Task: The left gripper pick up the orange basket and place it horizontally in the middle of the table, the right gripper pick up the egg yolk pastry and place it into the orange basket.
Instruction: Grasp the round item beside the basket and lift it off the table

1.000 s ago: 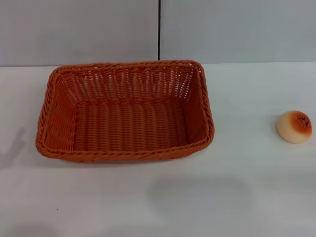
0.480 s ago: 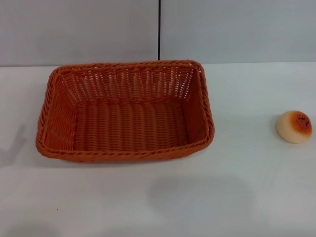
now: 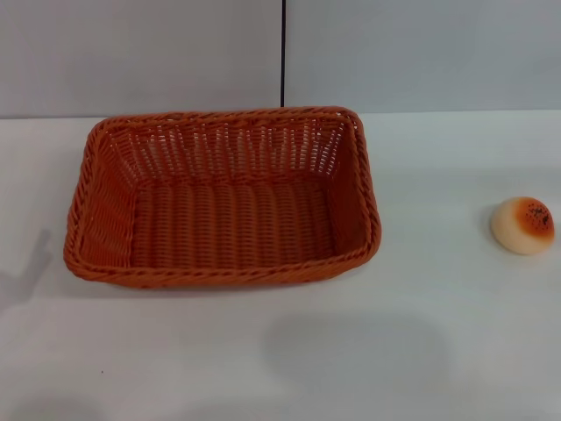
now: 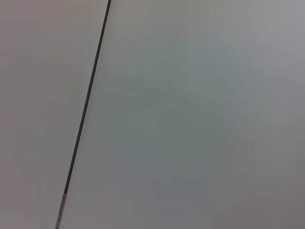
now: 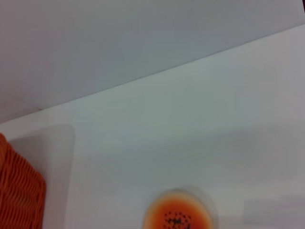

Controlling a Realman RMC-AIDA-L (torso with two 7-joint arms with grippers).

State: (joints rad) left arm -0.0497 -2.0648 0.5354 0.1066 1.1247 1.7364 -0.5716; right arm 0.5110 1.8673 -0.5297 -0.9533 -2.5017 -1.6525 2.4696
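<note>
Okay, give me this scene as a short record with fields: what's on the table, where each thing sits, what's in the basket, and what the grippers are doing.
surface: white table
orange basket: upright on the table, long side across the head view, left of centre
basket contents: empty
egg yolk pastry: on the table to the robot's right of the basket, apart from it, browned top up
left gripper: not in view
right gripper: not in view; its wrist camera looks down on the pastry
task state: pastry not yet in the basket
</note>
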